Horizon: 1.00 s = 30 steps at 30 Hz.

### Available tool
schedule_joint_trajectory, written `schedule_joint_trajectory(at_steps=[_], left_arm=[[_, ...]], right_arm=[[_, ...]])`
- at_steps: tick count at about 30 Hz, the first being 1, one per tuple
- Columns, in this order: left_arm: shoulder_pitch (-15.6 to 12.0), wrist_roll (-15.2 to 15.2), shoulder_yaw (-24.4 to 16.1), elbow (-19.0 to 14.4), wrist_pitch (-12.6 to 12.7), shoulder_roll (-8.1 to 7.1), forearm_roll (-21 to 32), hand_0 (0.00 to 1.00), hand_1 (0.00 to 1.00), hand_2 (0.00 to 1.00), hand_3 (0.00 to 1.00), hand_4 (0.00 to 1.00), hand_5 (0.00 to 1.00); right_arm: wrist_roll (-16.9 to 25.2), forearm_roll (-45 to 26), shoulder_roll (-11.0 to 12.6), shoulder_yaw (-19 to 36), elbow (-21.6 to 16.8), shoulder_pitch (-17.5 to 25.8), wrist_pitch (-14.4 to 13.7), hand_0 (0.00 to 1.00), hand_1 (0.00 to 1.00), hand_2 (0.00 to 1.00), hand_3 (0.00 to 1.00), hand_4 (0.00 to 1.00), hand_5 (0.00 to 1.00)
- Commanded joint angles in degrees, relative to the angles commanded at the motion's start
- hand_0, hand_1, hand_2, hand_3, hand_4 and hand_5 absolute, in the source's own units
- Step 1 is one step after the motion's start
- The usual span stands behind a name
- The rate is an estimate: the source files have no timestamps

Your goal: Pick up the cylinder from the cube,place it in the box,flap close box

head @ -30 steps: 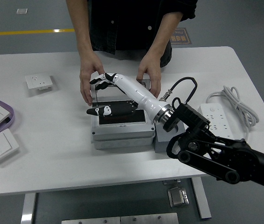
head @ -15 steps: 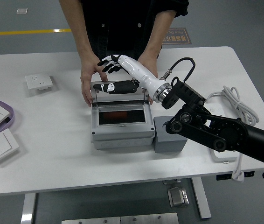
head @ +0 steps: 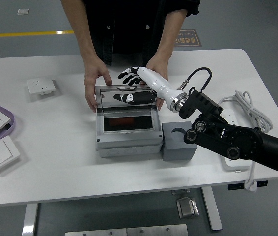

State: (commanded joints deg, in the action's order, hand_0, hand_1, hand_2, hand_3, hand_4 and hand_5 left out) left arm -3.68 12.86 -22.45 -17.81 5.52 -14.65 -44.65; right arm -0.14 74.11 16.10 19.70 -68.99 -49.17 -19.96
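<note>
Withdrawn right hand (head: 129, 76) seemingly hovers beyond box (head: 127, 129).

The person (head: 129, 24) is cut off at the top edge above the chest. The lid (head: 125, 97) hides part of the right hand (head: 130, 76). The right arm (head: 247, 145) runs off the right edge.

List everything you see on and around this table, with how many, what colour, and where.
Box: one, grey, lid raised, table centre.
Cube: one, dark grey, right of box.
Wall socket: one, white, far left.
Tray: one, purple, left edge.
Switches: two, white, one in the tray, one nearer.
Power strip: one, white, corded, right side.
Table: one, white.
Person's hands: two, steadying the box's back.
Right hand: one, black fingers spread, behind the lid.
</note>
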Motion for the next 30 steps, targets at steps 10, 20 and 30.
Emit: schedule_joint_trajectory(at_steps=[10, 20, 30], left_arm=[[-0.1, 0.0, -0.4, 0.2, 0.0, 0.17, 0.0, 0.623, 0.643, 0.682, 0.729, 0.745, 0.291], [-0.3, 0.0, -0.9, 0.4, -0.1, 0.15, -0.4, 0.624, 0.643, 0.682, 0.729, 0.745, 0.292], [-0.6, 0.1, -1.7, 0.5, -0.1, 0.05, -1.0, 0.623, 0.643, 0.683, 0.729, 0.745, 0.291]], right_arm=[[-1.3, 3.7, 4.4, 1.4, -9.8, 4.9, -0.2, 0.611, 0.604, 0.622, 0.679, 0.869, 0.446], [-3.7, 7.8, 7.3, 0.0, -17.3, 8.4, -0.2, 0.581, 0.594, 0.619, 0.673, 0.856, 0.439], [-2.3, 4.8, 10.8, 8.4, -19.4, 14.9, -1.8, 0.58, 0.593, 0.622, 0.666, 0.83, 0.45]])
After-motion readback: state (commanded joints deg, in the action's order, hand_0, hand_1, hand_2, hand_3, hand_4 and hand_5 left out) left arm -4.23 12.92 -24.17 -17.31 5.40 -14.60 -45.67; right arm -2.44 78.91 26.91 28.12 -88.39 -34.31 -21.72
